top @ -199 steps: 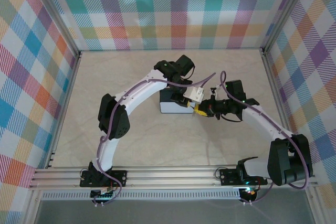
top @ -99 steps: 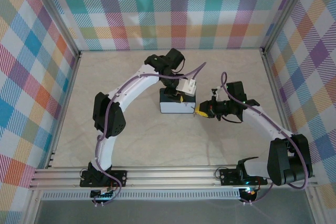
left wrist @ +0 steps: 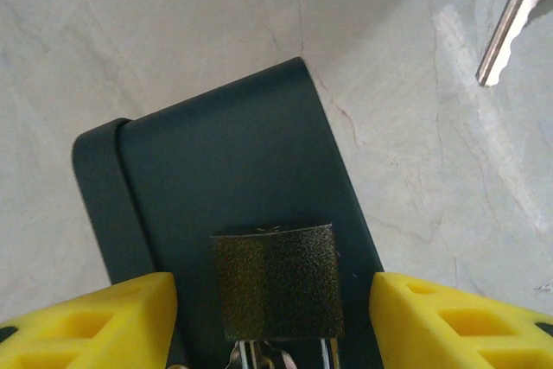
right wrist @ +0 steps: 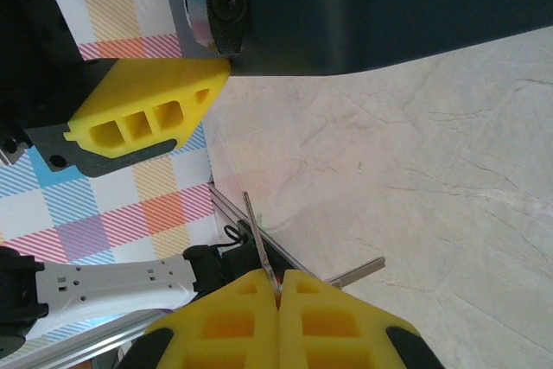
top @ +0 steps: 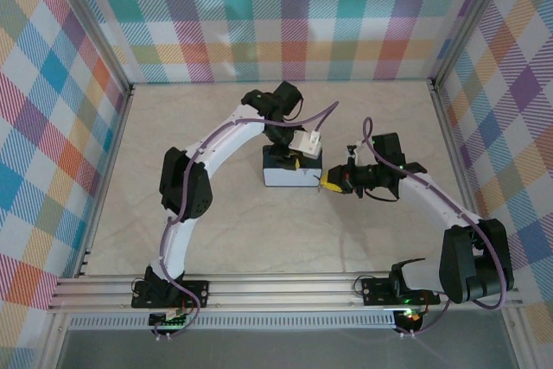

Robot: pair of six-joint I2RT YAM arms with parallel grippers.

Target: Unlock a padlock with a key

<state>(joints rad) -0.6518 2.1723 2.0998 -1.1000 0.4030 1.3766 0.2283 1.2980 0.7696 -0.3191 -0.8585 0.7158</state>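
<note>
The padlock [left wrist: 275,281], a small dark, yellowish-brown textured block, lies on top of a dark-blue box [left wrist: 225,162] with its metal shackle toward the camera. My left gripper [left wrist: 272,300] is open. Its yellow fingers [left wrist: 104,321] stand on either side of the padlock, with a gap on each side. From above, the left gripper [top: 295,160] hangs over the box [top: 289,176]. My right gripper [right wrist: 278,287] is shut on the key [right wrist: 257,235], whose thin blade sticks out from between the pads. The key [left wrist: 505,28] hangs off the box's right side, apart from the padlock.
A second metal piece [right wrist: 359,272] juts sideways from beside the right fingers. The right gripper [top: 329,182] sits just right of the box's front corner. A pale marbled table top [top: 216,231] lies around the box, with checked walls at the back and sides.
My left gripper has drawn back to the left, away from the right gripper, to above the box, and its fingers have opened wider. The right arm has held still.
</note>
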